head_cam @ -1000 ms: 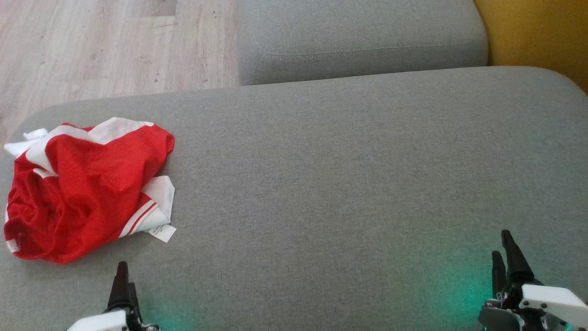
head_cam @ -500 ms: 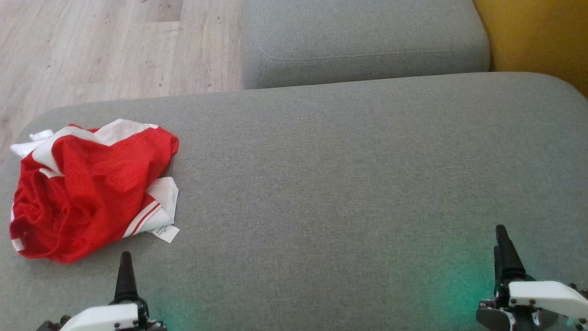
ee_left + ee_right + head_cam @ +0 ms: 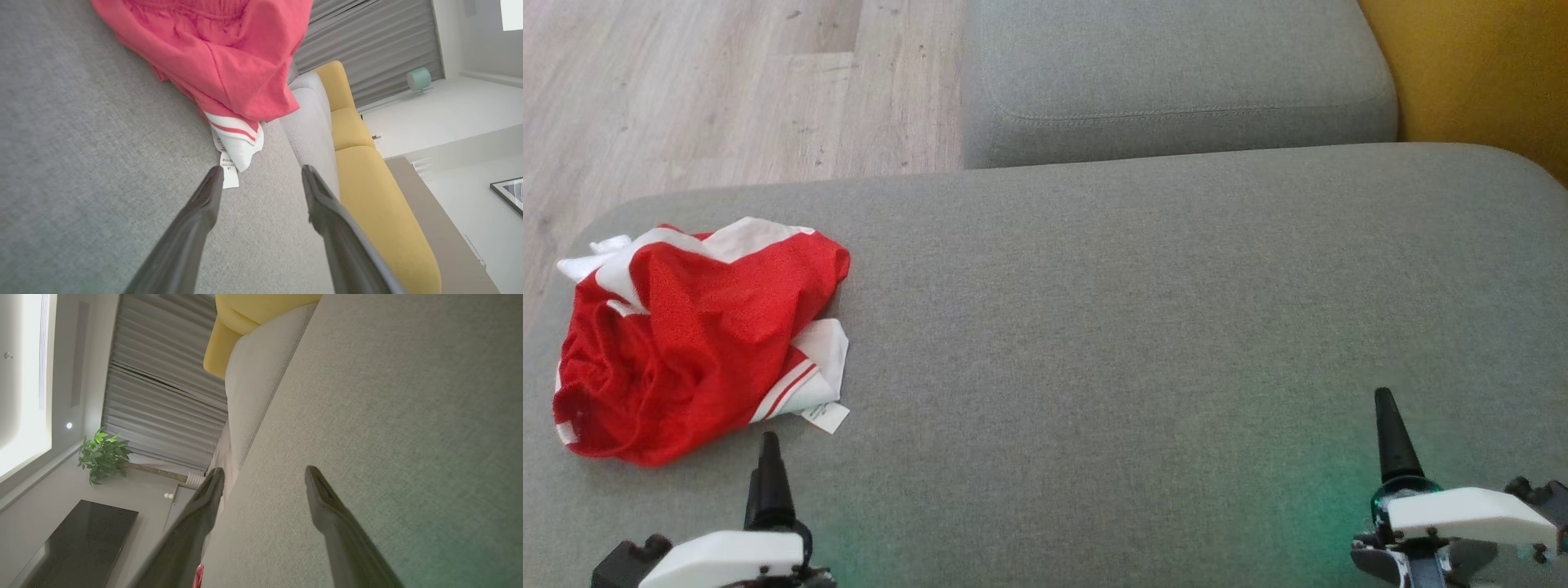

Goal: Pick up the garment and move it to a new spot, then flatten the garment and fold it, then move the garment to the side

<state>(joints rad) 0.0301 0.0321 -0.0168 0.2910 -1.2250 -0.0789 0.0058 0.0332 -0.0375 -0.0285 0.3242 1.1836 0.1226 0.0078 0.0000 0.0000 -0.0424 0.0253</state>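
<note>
Garment (image 3: 694, 343) lay crumpled at frame's left on grey cushion (image 3: 1135, 327), unlifted | left end effector (image 3: 261, 173), fingers apart and empty, pointed at its white hem, presumably nearest for pickup | right end effector (image 3: 263, 471), fingers apart, hung lower right, well clear.

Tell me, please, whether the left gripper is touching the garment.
Apart. The head view shows a strip of grey cushion between the left gripper and the garment; the left wrist view shows its jaws open, empty.

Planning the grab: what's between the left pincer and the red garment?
Bare grey cushion, per the head view; the garment's white tag lies near the left pincer.
</note>
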